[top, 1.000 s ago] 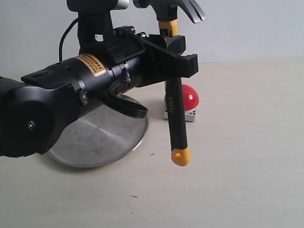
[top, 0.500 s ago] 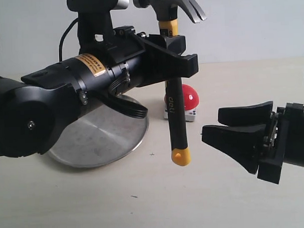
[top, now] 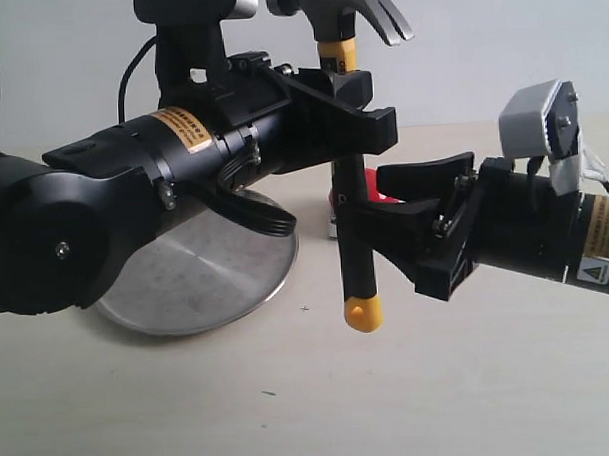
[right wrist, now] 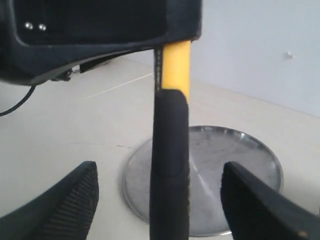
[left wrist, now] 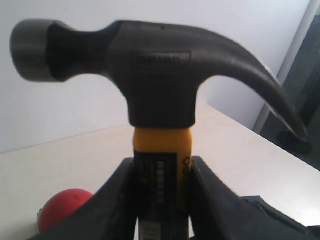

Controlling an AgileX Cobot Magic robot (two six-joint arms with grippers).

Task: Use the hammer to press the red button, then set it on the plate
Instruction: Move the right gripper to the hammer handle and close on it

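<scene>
My left gripper (top: 352, 101) is shut on the hammer (top: 355, 266) just under its dark steel head (left wrist: 150, 70), holding it upright above the table with the yellow end down. My right gripper (top: 379, 200) stands open around the black handle (right wrist: 170, 170), one finger on each side, not touching it. The red button (top: 383, 197) sits on the table behind the handle, mostly hidden by the right gripper's fingers; a part of its dome also shows in the left wrist view (left wrist: 62, 207). The silver plate (top: 201, 282) lies on the table at the left, under the left arm.
The left arm's thick black body (top: 104, 205) fills the left of the exterior view, over the plate. A pale wall (top: 498, 41) runs behind the table. The beige tabletop (top: 390, 395) stretches in front of both arms.
The right arm has come in from the right edge and moved left. Its open fingers now straddle the hammer's handle and cover most of the button. The left arm and hammer stayed still.
</scene>
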